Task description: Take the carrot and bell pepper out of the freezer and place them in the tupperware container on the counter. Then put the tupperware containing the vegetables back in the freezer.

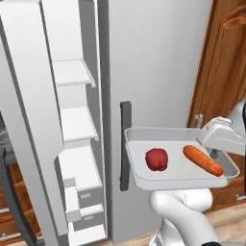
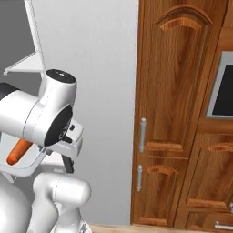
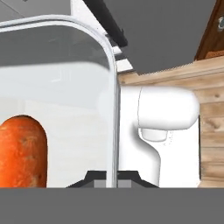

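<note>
The light-grey tupperware container (image 1: 144, 185) hangs in the air in front of the fridge's closed door. My gripper (image 1: 212, 150) is shut on its right rim, and the hand view shows the fingertips (image 3: 127, 177) clamped on the clear rim (image 3: 112, 87). The dark-red bell pepper (image 1: 156, 159) lies in the tray's left half. To its right, near my hand, lies the orange carrot (image 1: 203, 160), also seen at close range (image 3: 22, 151) and past my arm (image 2: 18, 152). The freezer (image 1: 77, 125) stands open at the left with bare white shelves and drawers. The counter is out of view.
The open freezer door (image 1: 26, 120) juts toward me at the far left. A dark vertical handle (image 1: 126, 144) on the fridge's closed door is just left of the tray. Brown wooden cabinets (image 2: 177, 113) fill the right side, with a dark appliance front (image 2: 225, 91).
</note>
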